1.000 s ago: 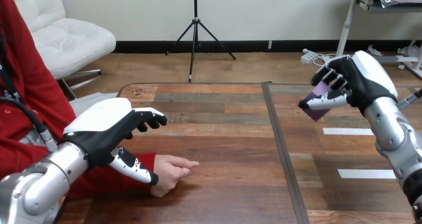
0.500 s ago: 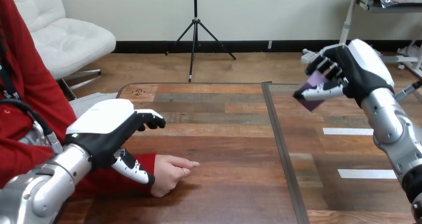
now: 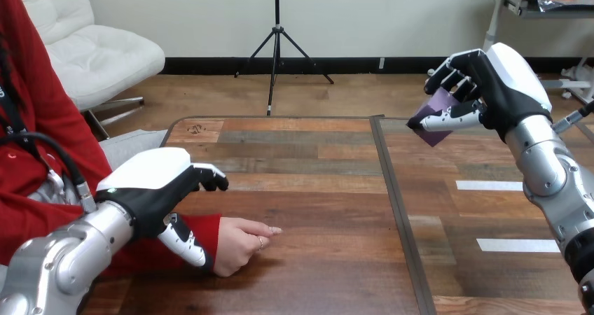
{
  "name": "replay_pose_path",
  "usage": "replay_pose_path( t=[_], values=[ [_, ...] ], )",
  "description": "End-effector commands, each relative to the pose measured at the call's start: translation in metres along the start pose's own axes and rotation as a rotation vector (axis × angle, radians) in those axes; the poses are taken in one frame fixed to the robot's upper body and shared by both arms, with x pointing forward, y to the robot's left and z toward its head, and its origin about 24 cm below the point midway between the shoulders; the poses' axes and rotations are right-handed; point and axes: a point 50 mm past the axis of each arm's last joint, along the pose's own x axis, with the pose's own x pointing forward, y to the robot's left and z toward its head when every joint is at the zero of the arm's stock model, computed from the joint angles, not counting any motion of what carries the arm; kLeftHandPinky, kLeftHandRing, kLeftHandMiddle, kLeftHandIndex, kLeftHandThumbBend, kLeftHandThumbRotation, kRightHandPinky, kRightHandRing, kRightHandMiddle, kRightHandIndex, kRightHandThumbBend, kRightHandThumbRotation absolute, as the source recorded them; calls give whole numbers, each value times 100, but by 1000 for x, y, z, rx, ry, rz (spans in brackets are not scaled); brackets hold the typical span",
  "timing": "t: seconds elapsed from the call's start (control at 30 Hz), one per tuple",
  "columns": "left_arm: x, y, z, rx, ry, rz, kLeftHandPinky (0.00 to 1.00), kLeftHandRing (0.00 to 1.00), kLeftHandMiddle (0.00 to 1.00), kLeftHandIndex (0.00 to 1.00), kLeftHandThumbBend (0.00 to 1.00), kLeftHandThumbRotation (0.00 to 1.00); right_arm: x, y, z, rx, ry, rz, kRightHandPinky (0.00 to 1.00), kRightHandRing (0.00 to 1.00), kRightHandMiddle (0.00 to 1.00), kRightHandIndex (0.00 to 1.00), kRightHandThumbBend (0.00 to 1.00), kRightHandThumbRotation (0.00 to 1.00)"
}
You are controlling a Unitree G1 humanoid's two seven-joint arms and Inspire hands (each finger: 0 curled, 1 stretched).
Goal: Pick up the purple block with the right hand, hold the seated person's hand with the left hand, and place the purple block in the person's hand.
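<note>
The purple block (image 3: 436, 113) hangs above the table's far right part, pinched between the thumb and curled fingers of my right hand (image 3: 490, 91). The person's hand (image 3: 242, 243) rests on the table (image 3: 315, 189) at the near left, loosely closed, one finger pointing right. My left hand (image 3: 157, 189) hovers just over and left of it, fingers relaxed and spread forward, thumb (image 3: 185, 241) down beside the person's wrist. I do not see my fingers curled round the person's hand.
A dark seam (image 3: 396, 210) runs front to back between the table's two halves. Two white tape strips (image 3: 490, 185) lie on the right half under my right arm.
My right hand has lifted the purple block higher and slightly left. My left hand has sunk a little toward the person's hand, which has stayed still.
</note>
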Motion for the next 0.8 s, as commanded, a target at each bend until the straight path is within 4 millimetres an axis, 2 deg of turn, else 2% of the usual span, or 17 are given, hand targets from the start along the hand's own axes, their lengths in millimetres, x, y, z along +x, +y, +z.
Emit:
replay_pose_path(
  t=[0.0, 0.77],
  values=[
    [4, 27, 8, 60, -3, 36, 77, 82, 81, 79, 92, 4, 11, -31, 20, 14, -86, -107, 45, 44, 48, 48, 74, 0],
    [7, 39, 9, 89, 17, -43, 69, 79, 80, 79, 93, 6, 10, -33, 17, 6, -64, -116, 46, 46, 49, 48, 73, 0]
  ],
)
